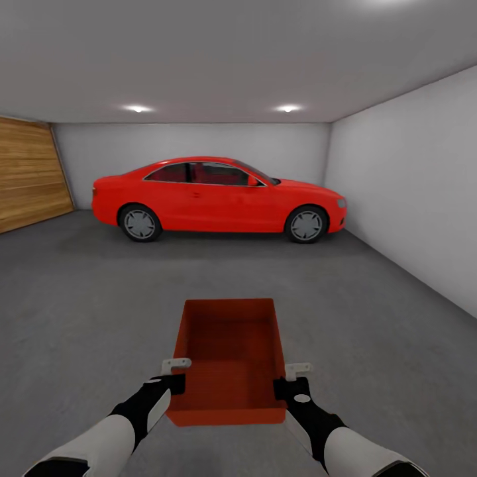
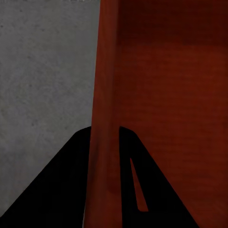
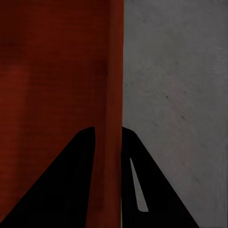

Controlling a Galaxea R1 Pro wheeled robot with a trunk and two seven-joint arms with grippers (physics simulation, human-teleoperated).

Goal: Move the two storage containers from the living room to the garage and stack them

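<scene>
Left hand (image 1: 173, 372), right hand (image 1: 295, 375) — each clamped on storage container (image 1: 228, 351) side wall — garage.

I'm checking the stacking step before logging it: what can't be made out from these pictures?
- Whether the storage container rests on the concrete floor or hangs above it: head view, its own body hides its underside.
- The second container's whereabouts: no clue here.
- Left gripper and right gripper fingertips: wrist views, the container's walls lie between the fingers, and contact is too dark to confirm.
- The wooden door: cut off by the head view's left edge.
</scene>
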